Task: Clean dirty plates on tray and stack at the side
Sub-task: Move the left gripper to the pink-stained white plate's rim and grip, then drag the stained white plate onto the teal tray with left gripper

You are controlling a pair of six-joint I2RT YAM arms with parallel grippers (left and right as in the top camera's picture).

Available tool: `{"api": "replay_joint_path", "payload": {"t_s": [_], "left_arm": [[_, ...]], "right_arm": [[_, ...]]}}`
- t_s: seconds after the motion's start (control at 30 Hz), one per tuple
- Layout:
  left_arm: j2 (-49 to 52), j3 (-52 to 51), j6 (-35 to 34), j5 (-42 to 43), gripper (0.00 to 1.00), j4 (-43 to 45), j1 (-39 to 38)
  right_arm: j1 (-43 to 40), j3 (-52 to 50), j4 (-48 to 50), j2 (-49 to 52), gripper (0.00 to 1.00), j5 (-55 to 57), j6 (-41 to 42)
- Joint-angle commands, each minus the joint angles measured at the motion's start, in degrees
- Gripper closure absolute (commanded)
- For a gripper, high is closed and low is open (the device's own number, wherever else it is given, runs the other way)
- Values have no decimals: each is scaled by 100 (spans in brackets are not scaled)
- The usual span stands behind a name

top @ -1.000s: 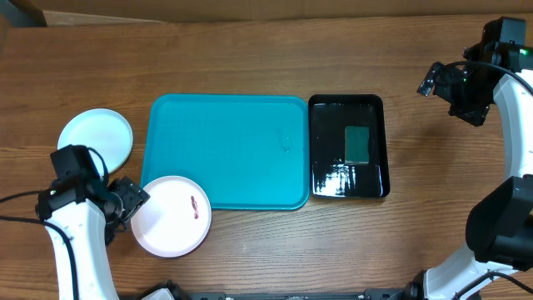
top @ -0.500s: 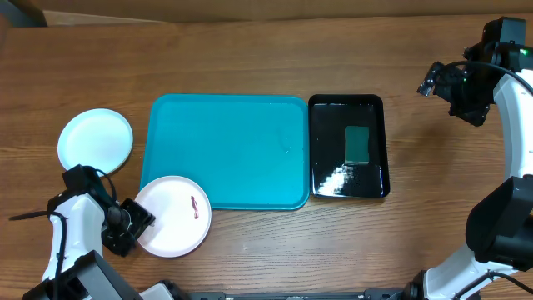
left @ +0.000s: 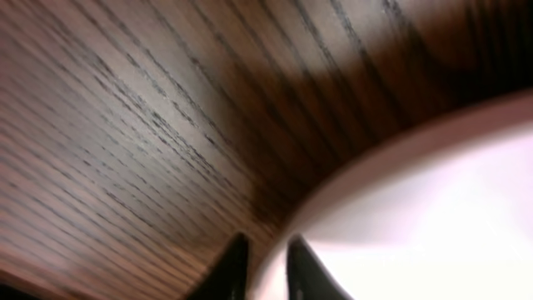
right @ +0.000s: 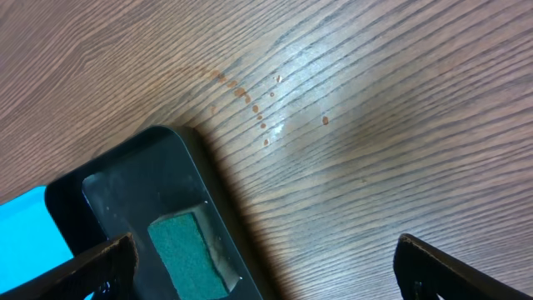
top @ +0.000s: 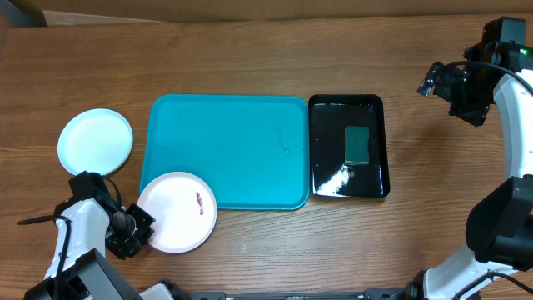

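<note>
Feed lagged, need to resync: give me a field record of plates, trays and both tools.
round white plastic plate: reddish smear, overlaps near-left corner of large teal rectangular plastic tray
left tool: shut on its rim
pale blue round plastic plate: on table, left of tray
right tool: open, above table
green sponge: in glossy black tray

We show the left arm [top: 73,250] folded low, left gripper [top: 136,227] with fingers [left: 233,271] drawn nearly together, pinching the rim of the white plate [top: 171,208]. Right arm [top: 510,125] is raised at far right, right gripper [top: 431,79] spread wide, holding nothing.
</note>
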Motion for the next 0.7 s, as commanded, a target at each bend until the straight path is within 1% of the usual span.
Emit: {"api": "replay_joint_path", "payload": {"t_s": [0.0,0.13,0.3,0.37,0.53,0.67], "left_arm": [[9,-26,-9,155,96,9,20],[2,-20,127,533,96,4,20],[-22,160,662,2013,96,-96,11],[-44,350,743,2354,96,-175,-39],[-46,1132,737,2402,96,-544,-391],[-42,1714,643,2369,96,-514,-903]], "right_arm": [[-15,72,17,-39,0,0,22],[-15,72,17,-39,0,0,22],[-15,72,17,-39,0,0,22],[-15,72,15,-39,0,0,22],[-15,72,15,-39,0,0,22],[-15,72,17,-39,0,-2,22]]}}
